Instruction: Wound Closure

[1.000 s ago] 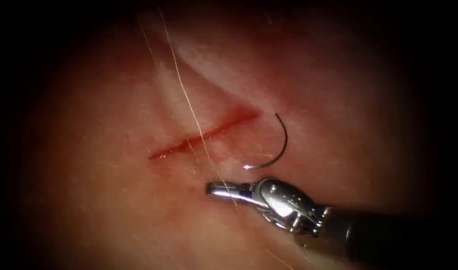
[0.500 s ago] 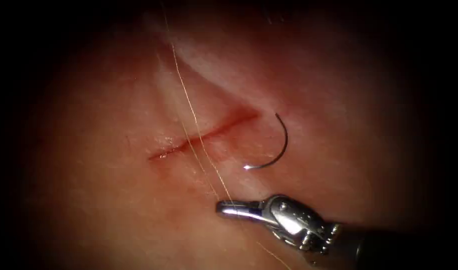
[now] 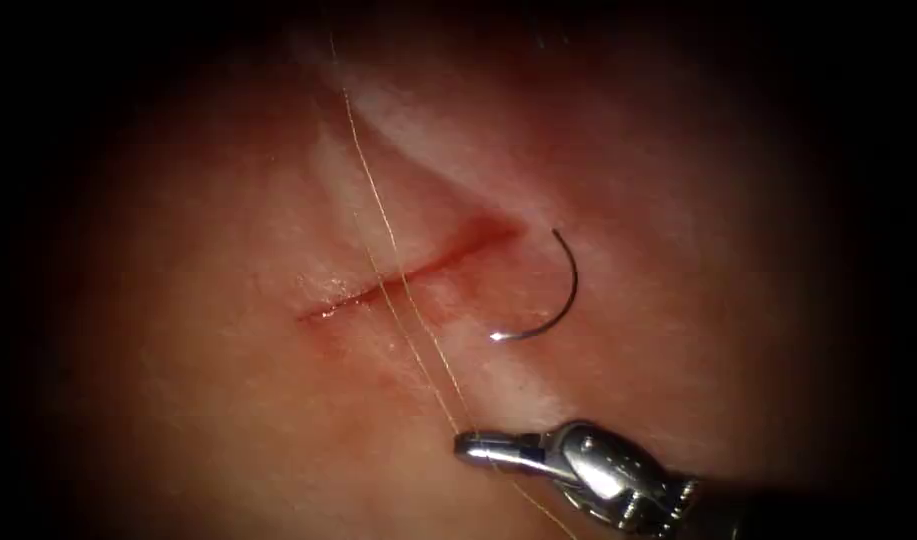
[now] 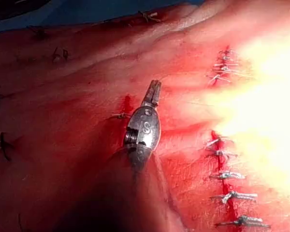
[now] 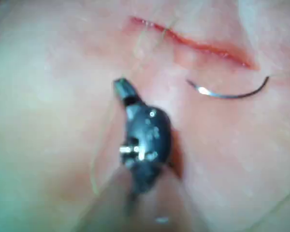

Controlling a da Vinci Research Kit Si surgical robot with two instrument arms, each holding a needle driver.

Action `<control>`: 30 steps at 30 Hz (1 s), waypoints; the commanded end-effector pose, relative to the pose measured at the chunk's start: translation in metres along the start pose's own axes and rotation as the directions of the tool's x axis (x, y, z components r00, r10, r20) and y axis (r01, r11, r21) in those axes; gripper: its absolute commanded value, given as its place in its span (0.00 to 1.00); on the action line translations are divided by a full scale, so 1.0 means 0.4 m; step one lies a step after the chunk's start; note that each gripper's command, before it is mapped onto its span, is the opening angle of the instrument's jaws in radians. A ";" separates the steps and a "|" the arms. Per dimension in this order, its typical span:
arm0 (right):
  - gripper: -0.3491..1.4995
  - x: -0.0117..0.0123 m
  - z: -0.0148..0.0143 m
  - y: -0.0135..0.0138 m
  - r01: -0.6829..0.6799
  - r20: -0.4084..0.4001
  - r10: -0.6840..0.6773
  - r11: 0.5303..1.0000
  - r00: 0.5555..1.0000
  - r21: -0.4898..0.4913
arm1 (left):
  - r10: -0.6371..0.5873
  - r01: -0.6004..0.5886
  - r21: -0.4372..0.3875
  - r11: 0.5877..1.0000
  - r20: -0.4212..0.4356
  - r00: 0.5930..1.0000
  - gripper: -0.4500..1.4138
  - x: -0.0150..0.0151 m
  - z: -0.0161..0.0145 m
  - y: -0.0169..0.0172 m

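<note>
A red cut (image 3: 408,270) runs slantwise across the tissue (image 3: 228,400). The curved needle (image 3: 568,300) lies free on the surface just right of the cut, held by no tool; its bright tip (image 3: 494,336) points left. The pale thread (image 3: 378,220) comes down from above, crosses the cut and reaches my right tool (image 3: 463,445), whose jaws are shut on it below the cut. In the right wrist view the same tool (image 5: 120,86) sits near the cut (image 5: 193,43) and needle (image 5: 227,95). My left tool (image 4: 155,87) hovers, jaws shut on the thread.
In the left wrist view, a row of finished stitches (image 4: 227,174) and short cut thread ends (image 4: 121,115) mark other closed cuts on the tissue, with red fluid (image 4: 183,130) around them. A pale ridge of tissue (image 3: 428,130) rises above the cut.
My right tool has moved down and to the right, away from the cut, drawing the thread along with it. The needle has stayed where it lay.
</note>
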 end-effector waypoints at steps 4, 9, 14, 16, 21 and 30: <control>0.00 -0.0030 0.0026 -0.0007 -0.006 0.013 0.006 1.000 1.000 0.013 | 0.009 -0.009 0.005 1.000 -0.001 1.000 0.00 -0.0019 0.0019 -0.0013; 0.00 -0.0042 0.0030 -0.0029 -0.011 0.029 0.010 0.999 1.000 0.041 | 0.023 -0.023 0.009 1.000 -0.002 1.000 0.00 -0.0034 0.0019 -0.0002; 0.00 -0.0043 0.0032 -0.0042 -0.010 0.038 0.007 0.998 0.999 0.066 | 0.024 -0.024 0.010 1.000 -0.001 1.000 0.00 -0.0035 0.0020 -0.0001; 0.00 -0.0042 0.0032 -0.0044 -0.009 0.039 0.006 0.997 0.999 0.075 | 0.025 -0.025 0.011 1.000 -0.001 1.000 0.00 -0.0036 0.0019 0.0001; 0.00 -0.0026 0.0040 -0.0033 -0.025 0.032 0.022 0.997 0.999 0.074 | 0.027 -0.027 0.017 0.999 0.004 1.000 0.00 -0.0032 0.0017 0.0019; 0.00 0.0054 0.0048 -0.0011 -0.037 0.019 0.036 0.997 0.999 0.073 | 0.000 0.000 -0.005 1.000 -0.020 1.000 0.00 0.0072 0.0033 0.0079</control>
